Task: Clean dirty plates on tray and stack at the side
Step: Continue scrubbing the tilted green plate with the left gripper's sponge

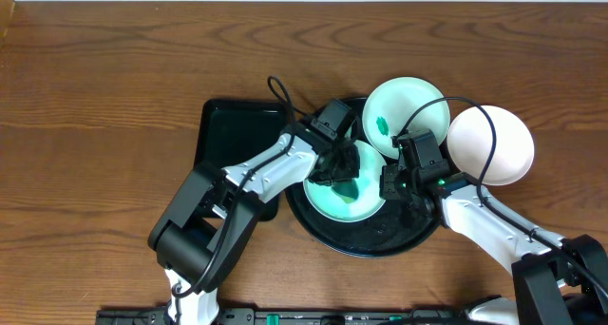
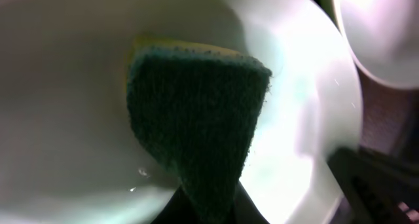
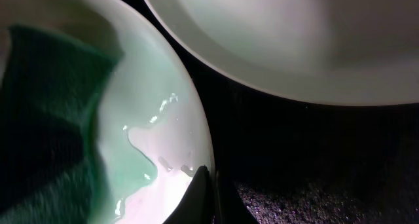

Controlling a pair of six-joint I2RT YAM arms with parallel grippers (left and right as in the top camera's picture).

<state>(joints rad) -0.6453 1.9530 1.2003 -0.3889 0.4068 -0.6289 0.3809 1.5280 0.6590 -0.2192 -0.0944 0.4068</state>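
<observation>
While wood table [image 1: 114,68] bears all, round black tray [image 1: 370,241] sits ctr-right; rect. tray [image 1: 228,135] to its left. Wet mint plate [image 1: 366,206] on round tray; 2nd mint plate [image 1: 408,106], green smear, at far rim; white plate [image 1: 494,144] off tray, right. Left gripper [image 1: 334,170] clamps sponge [image 2: 196,119] onto wet plate. Right gripper [image 3: 209,181] closed at its rim; hold unclear.

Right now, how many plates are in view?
3. One mint plate lies on the tray under the sponge. A second mint plate is at the tray's far edge. A white plate sits right of the tray. None appears hidden.
</observation>
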